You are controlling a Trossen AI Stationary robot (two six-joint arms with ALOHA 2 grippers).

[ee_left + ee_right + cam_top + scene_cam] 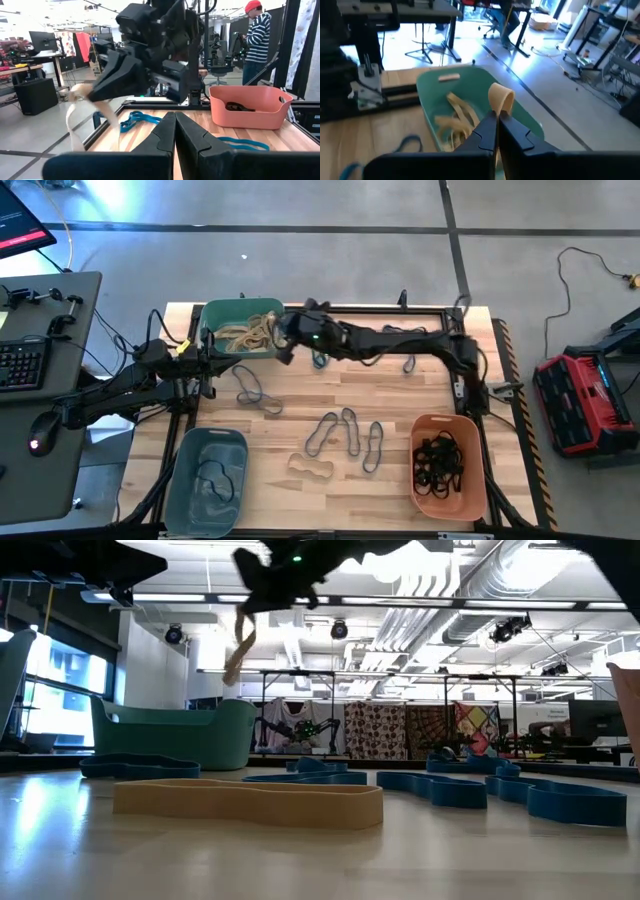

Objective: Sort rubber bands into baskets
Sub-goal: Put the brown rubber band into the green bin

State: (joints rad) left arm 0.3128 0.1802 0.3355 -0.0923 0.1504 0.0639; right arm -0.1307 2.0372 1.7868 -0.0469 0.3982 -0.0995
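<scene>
Overhead, the right arm is reaching across the far side of the pale wooden plank tabletop [300,405], its right gripper [283,330] hanging at the near-right rim of the teal-green rounded plastic basket [215,315]. Its fingers [487,131] are clenched on one tan rubber band [500,99], a flat loop sticking up between the tips; from table height the same band is dangling in the air, clear of the wood.

Inside the teal-green basket a heap of tan bands [245,333] is already lying tangled.

The left arm is held high at the tabletop's left edge, the left gripper [175,131] pointing toward the right arm, fingers pressed together and grasping nothing.

Loose bands are lying on the wood:
- a dark grey band [258,392] just in front of the teal-green basket;
- a blue band [320,361] under the right arm;
- three grey-blue bands [347,432] side by side near the middle;
- a tan wavy band [311,468] toward the front edge, closest to the low camera.

The grey-blue plastic basket [180,480] is sitting at the front left, holding a couple of thin dark loops. The orange plastic basket [475,480] is sitting at the front right with a pile of black bands [438,460] in it.

Beyond the tabletop, a person in a striped top and red cap [256,35] is standing at another rig.
</scene>
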